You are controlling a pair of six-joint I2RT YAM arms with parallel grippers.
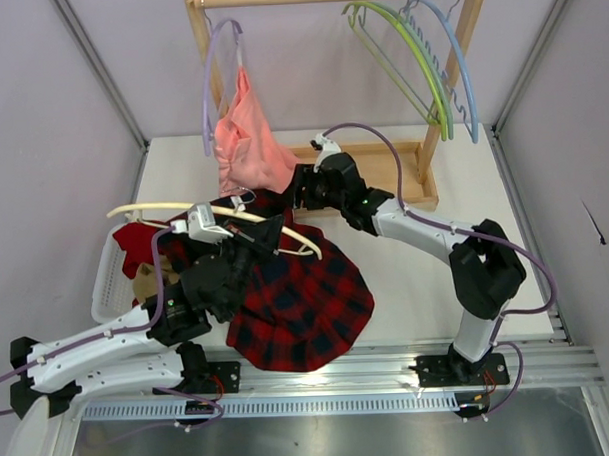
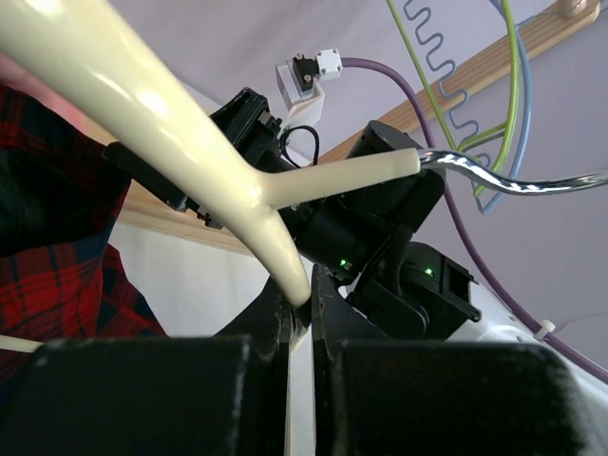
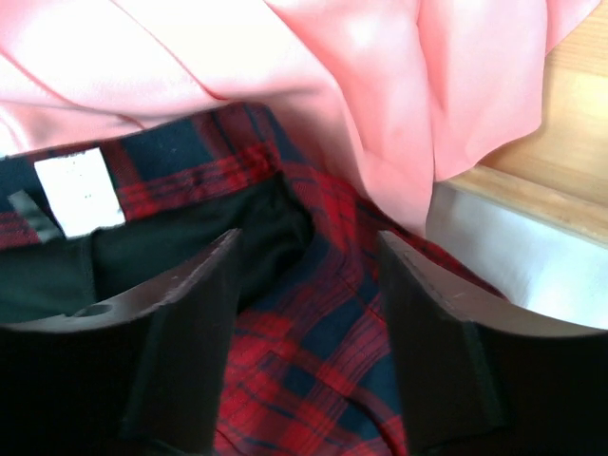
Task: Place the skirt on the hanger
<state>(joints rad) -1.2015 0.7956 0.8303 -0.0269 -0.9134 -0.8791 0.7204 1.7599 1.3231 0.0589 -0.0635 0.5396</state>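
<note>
The red and black plaid skirt [image 1: 302, 298] lies spread on the table, its waistband toward the back. The cream hanger [image 1: 174, 209] is held in the air above its upper part. My left gripper [image 1: 270, 234] is shut on the hanger's bar just below the neck, and in the left wrist view the hanger [image 2: 180, 133] rises from between the gripper's fingertips [image 2: 302, 302] with its metal hook [image 2: 513, 180] to the right. My right gripper [image 1: 301, 188] is open, its jaws straddling the skirt's waistband edge [image 3: 313, 285] with the black lining showing.
A salmon-pink garment [image 1: 244, 145] hangs on a lilac hanger [image 1: 219, 71] from the wooden rack [image 1: 383, 170], draping just above my right gripper. Green and blue hangers [image 1: 429, 64] hang at the right. A white basket [image 1: 111, 275] with red and tan cloths stands at the left.
</note>
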